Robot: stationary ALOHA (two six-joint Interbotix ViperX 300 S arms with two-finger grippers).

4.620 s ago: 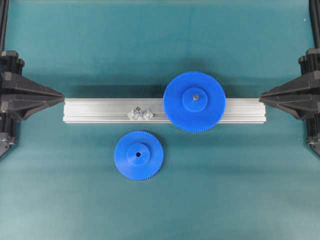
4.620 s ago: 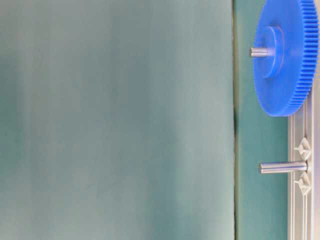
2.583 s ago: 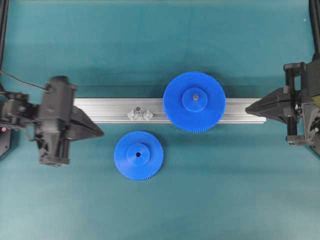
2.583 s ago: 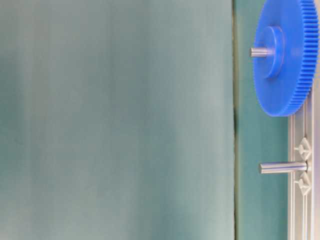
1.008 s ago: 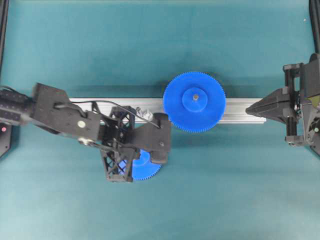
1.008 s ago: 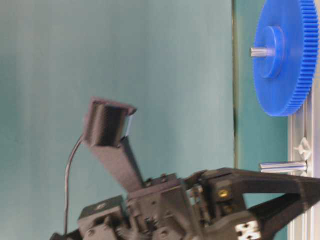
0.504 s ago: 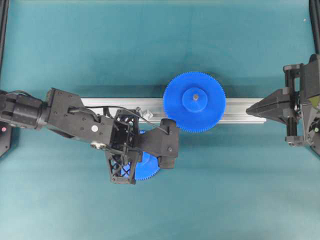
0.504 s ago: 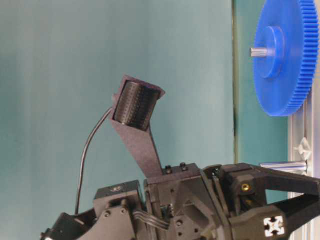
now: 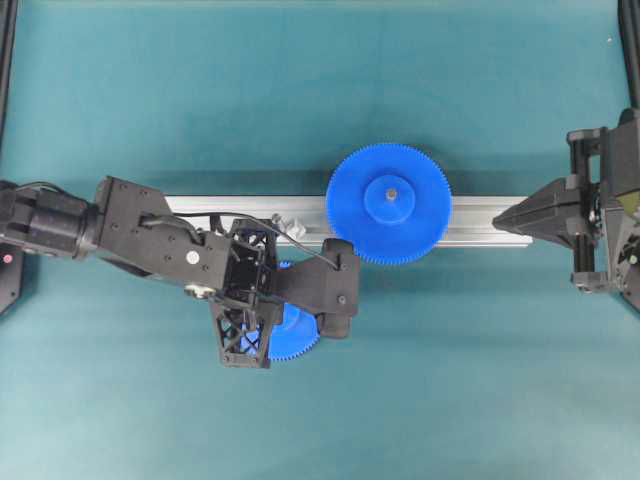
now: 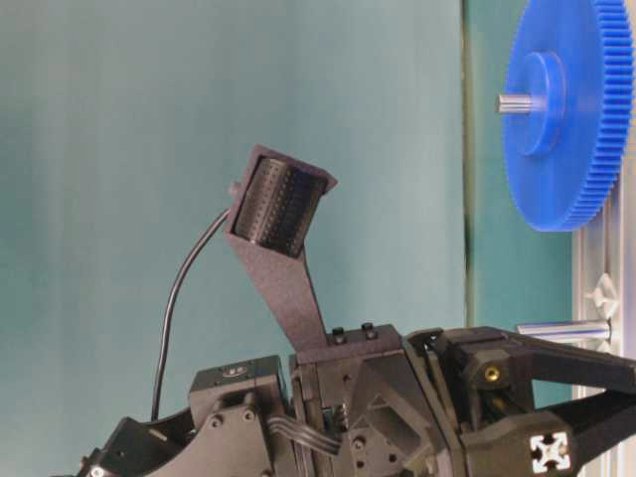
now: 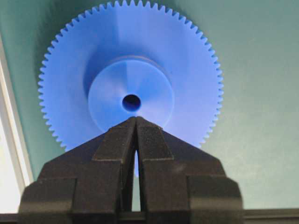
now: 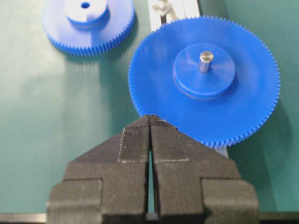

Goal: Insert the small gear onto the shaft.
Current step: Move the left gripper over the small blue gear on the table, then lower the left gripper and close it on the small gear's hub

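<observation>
The small gear [image 11: 140,46] lies flat on the green mat, hub up, with its centre hole showing. My left gripper [image 11: 135,119] hangs shut just above it, its tips over the hub's near edge and nothing between them. From overhead the left arm [image 9: 150,240] covers most of the small gear [image 9: 295,338]. The shaft [image 10: 561,330] stands bare on the rail between two clear diamond pieces, just beyond the left wrist. My right gripper [image 9: 497,226] is shut and empty at the rail's right end, short of the larger gear, with the small gear [image 12: 100,32] far off.
A larger blue gear [image 9: 388,203] sits on its own grey pin [image 12: 204,59] on the aluminium rail [image 9: 480,220], right of the shaft. The left wrist camera mount [image 10: 278,209] sticks up above the arm. Green mat surrounds the rail.
The left arm has come a long way down and right and settled over the small gear; it has barely moved in the last half second. The right arm has come down.
</observation>
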